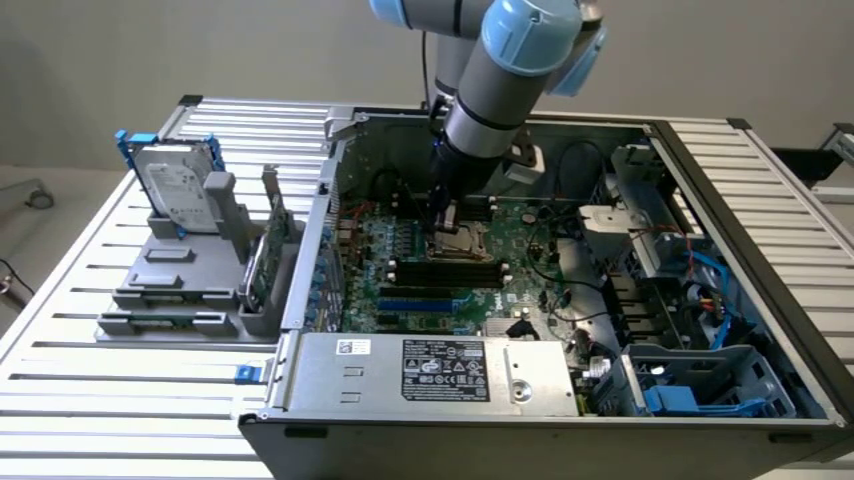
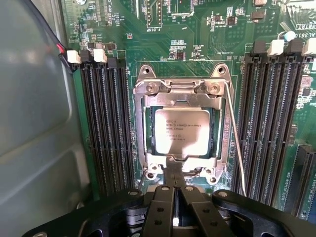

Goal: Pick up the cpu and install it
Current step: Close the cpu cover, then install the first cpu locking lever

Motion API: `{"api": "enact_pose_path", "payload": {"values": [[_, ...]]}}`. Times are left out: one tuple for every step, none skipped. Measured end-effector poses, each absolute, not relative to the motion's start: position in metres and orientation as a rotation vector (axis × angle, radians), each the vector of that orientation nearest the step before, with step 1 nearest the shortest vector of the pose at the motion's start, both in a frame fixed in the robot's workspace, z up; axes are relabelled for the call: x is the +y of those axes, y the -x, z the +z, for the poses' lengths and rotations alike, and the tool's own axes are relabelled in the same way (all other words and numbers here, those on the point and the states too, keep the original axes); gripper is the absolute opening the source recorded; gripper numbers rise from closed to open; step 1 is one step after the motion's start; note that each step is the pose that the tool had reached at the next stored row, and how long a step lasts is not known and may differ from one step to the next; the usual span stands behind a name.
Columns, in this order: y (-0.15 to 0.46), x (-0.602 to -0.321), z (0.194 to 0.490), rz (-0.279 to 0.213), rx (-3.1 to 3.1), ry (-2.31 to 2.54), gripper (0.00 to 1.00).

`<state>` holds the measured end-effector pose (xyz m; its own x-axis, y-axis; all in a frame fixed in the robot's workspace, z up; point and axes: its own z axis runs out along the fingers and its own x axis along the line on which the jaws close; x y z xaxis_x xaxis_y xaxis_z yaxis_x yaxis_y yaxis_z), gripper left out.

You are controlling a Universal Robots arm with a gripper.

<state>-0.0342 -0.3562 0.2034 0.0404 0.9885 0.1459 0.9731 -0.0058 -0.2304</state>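
Open computer case [image 1: 694,170] holding green motherboard [image 2: 197,44]. Dark RAM slots [image 2: 106,128] flanking metal-rimmed socket [image 2: 143,128] on both sides. cpu [image 2: 181,132] lying flat inside socket, silver top up. Gripper [image 2: 175,174] over socket rim, fingers pressed together, clear of cpu.

- We are looking at a robotics lab bench: a grey robot arm with pale blue joints [image 1: 501,90] is hanging over the work.
- A ribbed silver aluminium-profile table [image 1: 80,400] is carrying an opened dark metal computer case [image 1: 534,445], its green circuit board [image 2: 197,44] lying bare.
- A grey plastic parts fixture [image 1: 174,285] is standing beside the case.
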Motion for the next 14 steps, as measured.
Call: {"api": "enact_pose_path", "payload": {"values": [[0.035,-0.356,0.204,0.082,-2.005,2.053,0.11],[0.035,-0.356,0.205,0.082,-2.005,2.053,0.11],[0.036,-0.356,0.206,0.081,-2.004,2.053,0.11],[0.037,-0.356,0.207,0.080,-2.003,2.053,0.11],[0.038,-0.356,0.208,0.079,-2.003,2.053,0.11],[0.039,-0.356,0.209,0.078,-2.002,2.053,0.11],[0.041,-0.356,0.209,0.077,-2.001,2.053,0.11],[0.043,-0.356,0.210,0.076,-2.000,2.053,0.11],[0.044,-0.356,0.211,0.075,-1.999,2.053,0.11],[0.046,-0.356,0.211,0.074,-1.998,2.053,0.11],[0.048,-0.356,0.212,0.072,-1.997,2.053,0.11],[0.050,-0.356,0.212,0.071,-1.996,2.053,0.11],[0.052,-0.356,0.213,0.070,-1.994,2.054,0.11],[0.054,-0.356,0.213,0.070,-1.992,2.055,0.11]]}}
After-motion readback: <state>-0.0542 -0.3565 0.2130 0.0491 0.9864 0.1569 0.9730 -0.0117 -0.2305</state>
